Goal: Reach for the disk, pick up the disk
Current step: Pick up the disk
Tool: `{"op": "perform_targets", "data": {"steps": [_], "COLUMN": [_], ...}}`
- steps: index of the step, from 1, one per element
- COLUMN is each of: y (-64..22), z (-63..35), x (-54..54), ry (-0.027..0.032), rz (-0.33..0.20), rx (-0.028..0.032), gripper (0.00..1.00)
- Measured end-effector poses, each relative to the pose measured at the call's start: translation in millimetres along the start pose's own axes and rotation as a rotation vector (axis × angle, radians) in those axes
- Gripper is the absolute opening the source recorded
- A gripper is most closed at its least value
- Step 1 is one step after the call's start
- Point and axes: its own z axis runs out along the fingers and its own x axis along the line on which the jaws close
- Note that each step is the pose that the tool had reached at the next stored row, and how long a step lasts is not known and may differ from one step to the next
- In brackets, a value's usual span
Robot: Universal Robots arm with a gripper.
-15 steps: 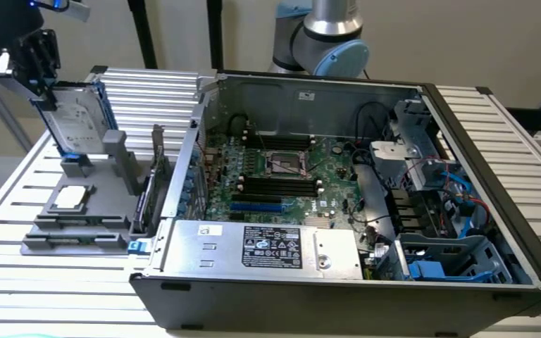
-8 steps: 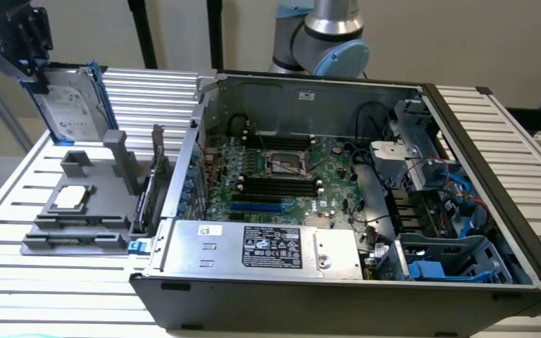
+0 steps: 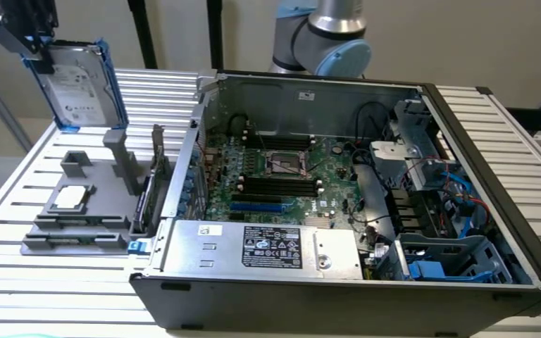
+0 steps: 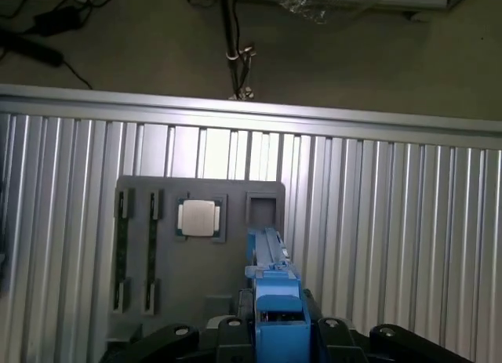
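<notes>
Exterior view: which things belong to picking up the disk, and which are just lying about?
Job: disk, held aloft in its blue frame; gripper, shut on it.
Lying about: gray fixture, square chip on it, open computer case, power-supply box, motherboard.

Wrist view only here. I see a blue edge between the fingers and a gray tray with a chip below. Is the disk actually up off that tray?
Observer: Yes. In the exterior view the disk hangs from the gripper, raised over the gray fixture.
Operator: Straight or tilted?
Observer: Tilted. Its silver labelled face is toward the exterior camera, and its lower corner is close above the fixture's upright post.
Operator: Anything next to the fixture?
Observer: An open computer case on the exterior view's right, with its motherboard exposed.
</notes>
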Motion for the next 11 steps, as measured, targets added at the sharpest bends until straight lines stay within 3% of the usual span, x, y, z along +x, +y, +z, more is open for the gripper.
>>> {"op": "perform_targets", "data": {"steps": [11], "y": [-48.2], "z": [-51.6], "x": [9.7], "ry": [-0.0041], "rz": [0.0], "rx": [-0.0033], "gripper": [0.33]}}
